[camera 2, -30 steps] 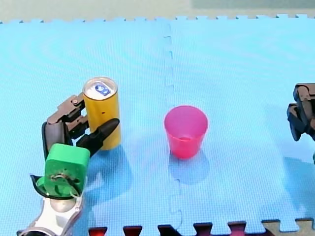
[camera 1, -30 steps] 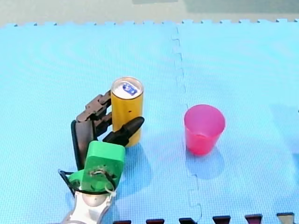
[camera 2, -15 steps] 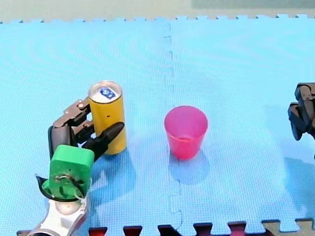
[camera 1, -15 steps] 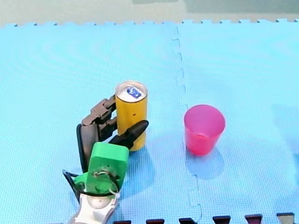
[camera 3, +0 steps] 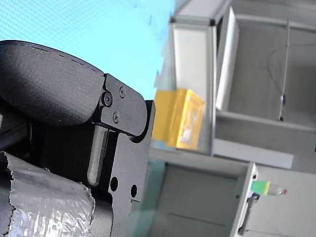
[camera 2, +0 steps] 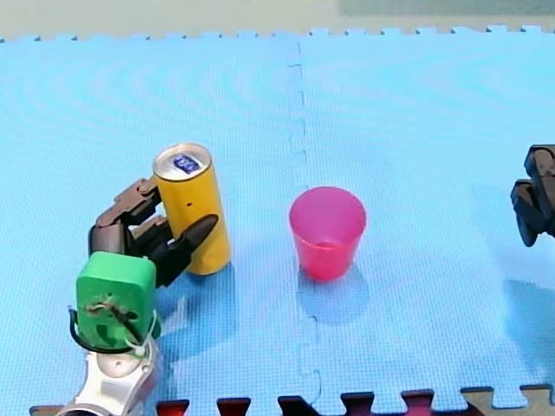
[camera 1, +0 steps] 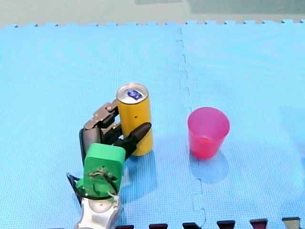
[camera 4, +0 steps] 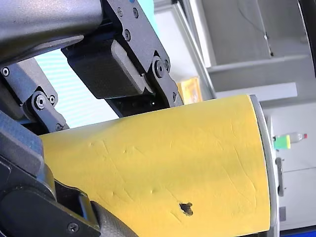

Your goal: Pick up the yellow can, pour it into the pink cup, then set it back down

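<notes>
The yellow can with a silver top stands left of centre on the blue foam mat, leaning slightly with its top to the left. My left hand is shut on it, fingers on its left side and the thumb across its front. The second wrist view shows the can's yellow wall pressed between black fingers. I cannot tell whether the can's base touches the mat. The pink cup stands upright to the can's right, apart from it. My right hand is at the far right edge.
The mat's jigsaw seam runs front to back between can and cup. The mat's toothed front edge lies close below. Shelving with a yellow box shows beyond the mat in the first wrist view.
My left hand has carried the can a little to the right, toward the cup, and the can now leans slightly. The cup and the right hand have hardly moved.
</notes>
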Controlling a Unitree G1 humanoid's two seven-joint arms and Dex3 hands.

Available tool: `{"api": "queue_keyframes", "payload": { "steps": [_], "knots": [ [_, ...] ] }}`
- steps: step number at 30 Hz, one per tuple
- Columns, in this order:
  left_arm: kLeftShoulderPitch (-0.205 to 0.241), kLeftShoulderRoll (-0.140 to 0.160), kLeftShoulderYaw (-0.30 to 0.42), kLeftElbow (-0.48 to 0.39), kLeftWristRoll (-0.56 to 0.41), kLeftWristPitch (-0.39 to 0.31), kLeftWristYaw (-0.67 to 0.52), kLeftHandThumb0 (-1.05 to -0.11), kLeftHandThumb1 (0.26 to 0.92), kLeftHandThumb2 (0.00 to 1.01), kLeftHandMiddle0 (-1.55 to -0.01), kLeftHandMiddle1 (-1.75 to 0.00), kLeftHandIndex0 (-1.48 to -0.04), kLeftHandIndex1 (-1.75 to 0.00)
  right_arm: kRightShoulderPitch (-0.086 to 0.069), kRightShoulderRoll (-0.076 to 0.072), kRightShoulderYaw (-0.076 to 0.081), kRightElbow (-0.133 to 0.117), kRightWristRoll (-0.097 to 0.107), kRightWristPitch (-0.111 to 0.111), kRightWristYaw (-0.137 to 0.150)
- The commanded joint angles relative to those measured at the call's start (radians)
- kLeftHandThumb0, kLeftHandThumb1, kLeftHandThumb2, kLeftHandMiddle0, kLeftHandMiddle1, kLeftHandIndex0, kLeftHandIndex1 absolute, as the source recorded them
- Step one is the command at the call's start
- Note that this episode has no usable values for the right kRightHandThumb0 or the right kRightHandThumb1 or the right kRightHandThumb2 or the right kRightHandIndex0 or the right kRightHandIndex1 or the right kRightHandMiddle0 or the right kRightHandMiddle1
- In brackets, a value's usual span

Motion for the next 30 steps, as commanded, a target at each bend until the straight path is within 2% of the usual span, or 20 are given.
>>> {"api": "queue_keyframes", "payload": {
  "steps": [1, 15, 23, 30],
  "knots": [
    [-0.01, 0.001, 0.004, 0.0, -0.001, -0.014, -0.003, -0.345, 0.827, 0.0, -1.34, 0.0, -1.18, 0.0, 0.001, -0.009, -0.004, -0.002, 0.005, 0.0, 0.004],
    [-0.022, 0.005, 0.02, 0.023, -0.014, -0.042, -0.052, -0.339, 0.824, 0.0, -1.3, 0.0, -1.18, 0.0, 0.003, -0.01, 0.001, -0.004, -0.004, -0.01, -0.004],
    [-0.028, 0.023, -0.023, 0.026, 0.073, -0.026, 0.064, -0.342, 0.822, 0.0, -1.3, 0.0, -1.18, 0.0, 0.004, -0.016, 0.001, -0.005, -0.005, -0.012, -0.006],
    [-0.028, 0.025, -0.05, 0.027, 0.116, -0.009, 0.125, -0.351, 0.821, 0.0, -1.3, 0.0, -1.18, 0.0, 0.007, -0.023, 0.002, -0.007, -0.007, -0.014, -0.007]
  ]
}}
